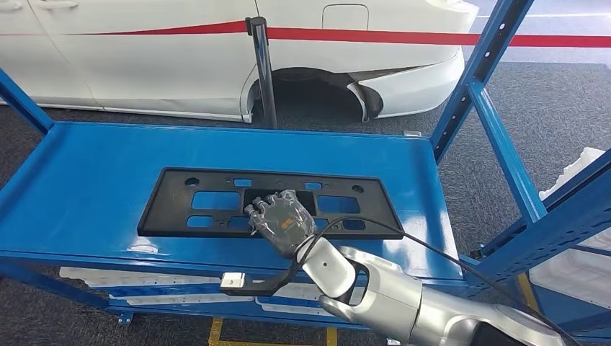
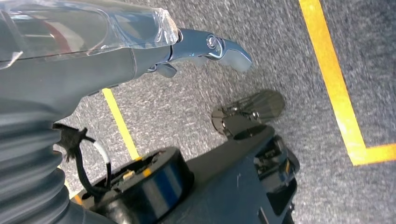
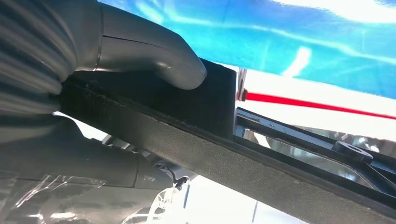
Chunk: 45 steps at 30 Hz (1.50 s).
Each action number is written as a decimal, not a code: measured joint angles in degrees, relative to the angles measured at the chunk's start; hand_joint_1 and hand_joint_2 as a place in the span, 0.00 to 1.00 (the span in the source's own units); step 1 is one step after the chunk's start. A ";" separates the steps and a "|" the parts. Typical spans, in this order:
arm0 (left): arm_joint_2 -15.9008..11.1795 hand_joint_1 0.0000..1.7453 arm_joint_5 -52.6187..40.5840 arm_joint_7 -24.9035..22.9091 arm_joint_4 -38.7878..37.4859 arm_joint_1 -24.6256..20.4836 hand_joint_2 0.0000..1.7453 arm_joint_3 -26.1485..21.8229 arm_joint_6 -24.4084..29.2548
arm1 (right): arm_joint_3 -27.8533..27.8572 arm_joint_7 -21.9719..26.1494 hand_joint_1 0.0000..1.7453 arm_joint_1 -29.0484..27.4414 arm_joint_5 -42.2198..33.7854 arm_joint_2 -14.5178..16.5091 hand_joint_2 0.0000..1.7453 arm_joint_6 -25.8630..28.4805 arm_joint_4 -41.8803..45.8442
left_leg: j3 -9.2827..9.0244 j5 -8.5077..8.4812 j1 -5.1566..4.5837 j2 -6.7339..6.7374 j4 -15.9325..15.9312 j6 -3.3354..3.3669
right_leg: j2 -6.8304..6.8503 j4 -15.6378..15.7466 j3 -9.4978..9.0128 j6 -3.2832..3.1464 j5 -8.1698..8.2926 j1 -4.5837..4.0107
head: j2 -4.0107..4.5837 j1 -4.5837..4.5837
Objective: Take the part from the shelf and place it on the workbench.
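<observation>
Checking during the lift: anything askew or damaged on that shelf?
Nothing stands out. The black part is held up off the blue shelf, with no visible damage. The right hand grips its front edge near the middle, thumb on one face. The left hand hangs over the floor, holding nothing.

Right arm reaches forward and up from the lower right, wrist bent, right hand closed around the edge of the flat black part, thumb underneath. Left hand hangs toward the floor, fingers loosely apart.
</observation>
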<state>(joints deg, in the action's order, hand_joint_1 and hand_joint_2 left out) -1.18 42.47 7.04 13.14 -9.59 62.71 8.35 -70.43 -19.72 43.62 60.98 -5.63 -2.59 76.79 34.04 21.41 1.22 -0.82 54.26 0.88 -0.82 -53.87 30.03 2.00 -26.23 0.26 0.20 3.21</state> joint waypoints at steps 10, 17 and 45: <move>-0.23 0.00 -1.12 0.26 0.00 -0.10 1.00 0.00 -0.85 | 2.37 1.36 1.00 -4.19 5.20 -1.27 1.00 -1.40 5.14 | 0.00 0.08 -0.12 0.00 0.09 0.11 | 0.01 0.06 -0.05 0.04 0.02 0.27 | 0.00 0.00; -0.45 0.00 -1.71 0.26 0.00 -0.31 1.00 0.00 -1.03 | 2.77 1.82 1.00 -5.27 5.48 -2.11 1.00 -2.99 5.77 | -0.06 0.27 -0.61 0.03 0.16 0.91 | 0.00 0.19 -0.19 0.71 0.01 0.76 | 0.00 0.00; -0.75 0.00 -2.67 -0.21 -0.02 -1.20 1.00 0.00 -1.14 | 3.58 1.87 1.00 -5.86 5.46 -3.78 1.00 -4.58 6.24 | -5.85 6.35 -2.51 1.15 1.98 3.08 | 0.44 -2.35 5.98 -2.03 4.35 -0.99 | -0.01 -0.02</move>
<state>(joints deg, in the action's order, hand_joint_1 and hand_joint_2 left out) -1.93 39.80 6.83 13.11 -10.79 62.71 7.21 -66.85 -17.85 37.76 66.45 -9.41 -7.17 83.03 28.19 27.76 -1.29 0.34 56.24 3.96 -0.38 -56.22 36.02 -0.03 -21.88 -0.73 0.19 3.20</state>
